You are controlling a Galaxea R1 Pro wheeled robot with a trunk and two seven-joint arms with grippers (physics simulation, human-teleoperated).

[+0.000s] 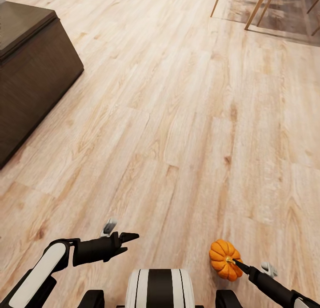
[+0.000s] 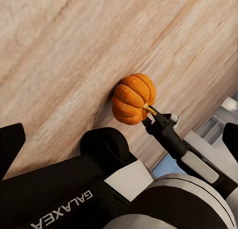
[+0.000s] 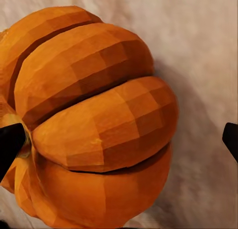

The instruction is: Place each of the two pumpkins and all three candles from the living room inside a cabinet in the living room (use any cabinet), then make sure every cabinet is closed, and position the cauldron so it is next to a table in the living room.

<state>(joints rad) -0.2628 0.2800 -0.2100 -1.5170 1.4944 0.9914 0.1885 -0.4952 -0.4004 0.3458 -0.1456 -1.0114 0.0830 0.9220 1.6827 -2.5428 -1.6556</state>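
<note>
Nearest, white-and-black trunk top [image 1: 159,286], arms flanking. Right tool [image 1: 234,261] wide open at a pumpkin, one tip by the stem, orange body just ahead of the tips, on the wooden floor [image 1: 178,121]. Same pose seen from the left wrist: pumpkin [image 2: 134,98] with its yellowish stem at the thin black tips of the right tool [image 2: 152,114]. Close up along the right fingers, ribbed pumpkin [image 3: 94,124] across most of the frame, one dark fingertip [image 3: 11,144] at the stem side, the other [image 3: 231,139] apart at the far edge.

Left tool [image 1: 126,237] empty, pointing inward toward the right arm, tips wide apart.

Farther off, ahead and well to the left of both tools, a dark-brown cabinet [image 1: 31,76] corner; whether any drawer is open cannot be told. Farthest, pale wooden chair or desk legs [image 1: 260,5] on a rug.

Judged step: picking up the pumpkin for the cabinet. Best done with a firm grip first, then slow, smooth base turns toward the cabinet, since a stem hold looks slender and prone to swing or slip. Left tool free for opening a drawer.
</note>
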